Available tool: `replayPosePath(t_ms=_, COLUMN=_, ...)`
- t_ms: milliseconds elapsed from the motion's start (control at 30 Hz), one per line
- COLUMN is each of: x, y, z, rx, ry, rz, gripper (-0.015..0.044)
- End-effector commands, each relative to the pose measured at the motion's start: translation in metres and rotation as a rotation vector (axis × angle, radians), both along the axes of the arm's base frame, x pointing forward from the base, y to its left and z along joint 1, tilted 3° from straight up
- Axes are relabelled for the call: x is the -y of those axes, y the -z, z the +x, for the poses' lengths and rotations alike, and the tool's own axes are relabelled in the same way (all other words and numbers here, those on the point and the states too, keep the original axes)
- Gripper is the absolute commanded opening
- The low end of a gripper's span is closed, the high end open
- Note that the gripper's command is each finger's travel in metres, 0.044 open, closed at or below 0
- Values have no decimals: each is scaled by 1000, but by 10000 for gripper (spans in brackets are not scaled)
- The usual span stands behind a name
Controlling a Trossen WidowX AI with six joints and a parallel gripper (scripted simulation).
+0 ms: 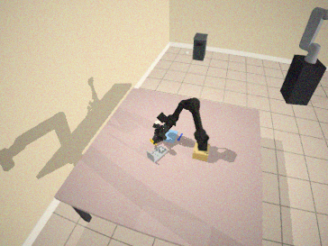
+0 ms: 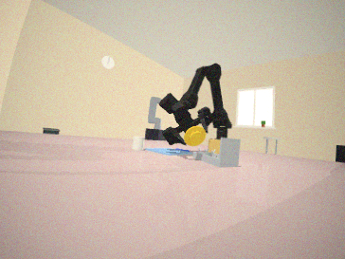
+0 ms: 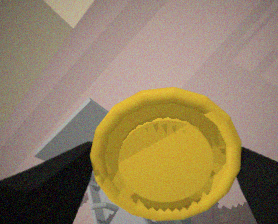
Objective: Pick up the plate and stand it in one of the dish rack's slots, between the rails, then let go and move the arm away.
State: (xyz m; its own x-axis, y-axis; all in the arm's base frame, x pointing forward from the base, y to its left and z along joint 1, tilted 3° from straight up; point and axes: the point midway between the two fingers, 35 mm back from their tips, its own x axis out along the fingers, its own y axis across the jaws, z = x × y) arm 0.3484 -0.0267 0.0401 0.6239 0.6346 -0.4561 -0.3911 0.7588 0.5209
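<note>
The hand [image 2: 182, 135] grips the yellow plate [image 2: 195, 136] by its edges, carrying it low over the counter [image 2: 142, 205]. The dish rack [image 2: 223, 154] sits just beside and below, so the plate's face must line up with the rails.

No readable text, label, brand or number in any view. Round wall clock [image 2: 108, 62], high on the wall left of the arm [image 2: 208, 88]: face too small and blurred for numerals, possibly blank. Yellow plate [image 3: 167, 152]: unmarked.
</note>
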Motion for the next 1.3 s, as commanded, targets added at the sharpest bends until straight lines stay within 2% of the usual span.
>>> replayPosePath(t_ms=0, x=-1, y=3, z=-7, rx=112, ry=-53, rz=7, gripper=0)
replayPosePath(t_ms=767, x=-12, y=-5, z=-73, rx=747, ry=-275, rz=-48, gripper=0)
replayPosePath(t_ms=1267, x=-13, y=-3, z=-72, rx=742, ry=-279, rz=-49, gripper=0)
